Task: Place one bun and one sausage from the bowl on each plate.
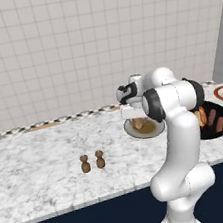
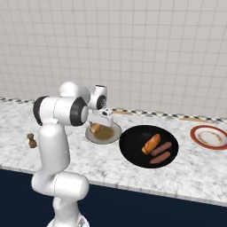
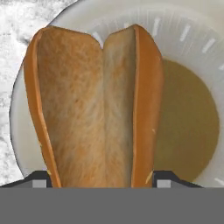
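Hand view looks straight down the end effector (image 3: 100, 179), whose two dark finger tips (image 3: 39, 178) sit at either side of a split bun (image 3: 94, 109), one against each crust; the jaws stand wide and the bun fills the gap between them, so it looks grasped across its width. Directly beneath the bun lies the beige plate (image 3: 192, 127) with its brownish centre, and a patch of speckled desk (image 3: 17, 26) shows past the plate's rim. Right base view shows the end effector (image 2: 96, 126) low over that same beige plate (image 2: 111, 133), the bun (image 2: 95, 128) at its tips; whether the bun already rests on the plate cannot be told. Just beside the end effector, to the right in that view, sits the black bowl (image 2: 133, 150) holding a second bun (image 2: 151, 143) and two sausages (image 2: 160, 153). Farther on the same side, well apart, lies the white plate (image 2: 208, 136) with a red rim. On the opposite side, two small brown shakers (image 1: 92, 162) stand together on the desk, and the tiled wall (image 1: 73, 43) rises behind everything.
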{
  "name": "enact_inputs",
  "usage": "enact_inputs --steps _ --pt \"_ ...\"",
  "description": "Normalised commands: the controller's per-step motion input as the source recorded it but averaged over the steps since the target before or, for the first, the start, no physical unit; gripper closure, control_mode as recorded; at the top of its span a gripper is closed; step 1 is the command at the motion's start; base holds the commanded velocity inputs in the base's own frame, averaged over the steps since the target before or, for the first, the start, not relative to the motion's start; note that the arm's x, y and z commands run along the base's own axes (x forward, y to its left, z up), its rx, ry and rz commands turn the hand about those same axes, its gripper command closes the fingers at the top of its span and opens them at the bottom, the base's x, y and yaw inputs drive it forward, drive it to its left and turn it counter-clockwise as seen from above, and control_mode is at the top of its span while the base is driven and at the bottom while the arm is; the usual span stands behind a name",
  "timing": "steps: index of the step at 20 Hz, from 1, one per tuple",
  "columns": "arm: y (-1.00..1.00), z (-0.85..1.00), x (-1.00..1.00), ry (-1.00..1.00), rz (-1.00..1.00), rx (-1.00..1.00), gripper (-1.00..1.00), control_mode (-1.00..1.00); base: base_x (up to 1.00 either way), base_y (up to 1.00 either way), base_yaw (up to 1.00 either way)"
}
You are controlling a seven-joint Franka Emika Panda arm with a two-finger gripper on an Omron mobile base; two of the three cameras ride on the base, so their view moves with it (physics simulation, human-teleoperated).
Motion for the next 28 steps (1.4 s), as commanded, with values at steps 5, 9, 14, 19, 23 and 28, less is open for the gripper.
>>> enact_inputs --steps 5,9,14,19,23,28 --pt "0.00 -0.52 0.21 0.06 0.00 -0.02 -1.00 -1.00 0.00 0.00 0.00" --pt "-0.05 0.22 -0.04 -0.10 0.00 0.00 -1.00 -1.00 0.00 0.00 0.00" --pt "-0.39 0.39 -0.38 -0.22 0.00 0.00 -1.00 -1.00 0.00 0.00 0.00" --pt "-1.00 0.46 -0.99 -0.25 0.00 0.00 -1.00 -1.00 0.00 0.00 0.00" --pt "-1.00 0.46 -1.00 -0.22 -0.01 0.00 -1.00 -1.00 0.00 0.00 0.00" --pt "-1.00 0.46 -1.00 -0.17 -0.04 0.00 -1.00 -1.00 0.00 0.00 0.00"
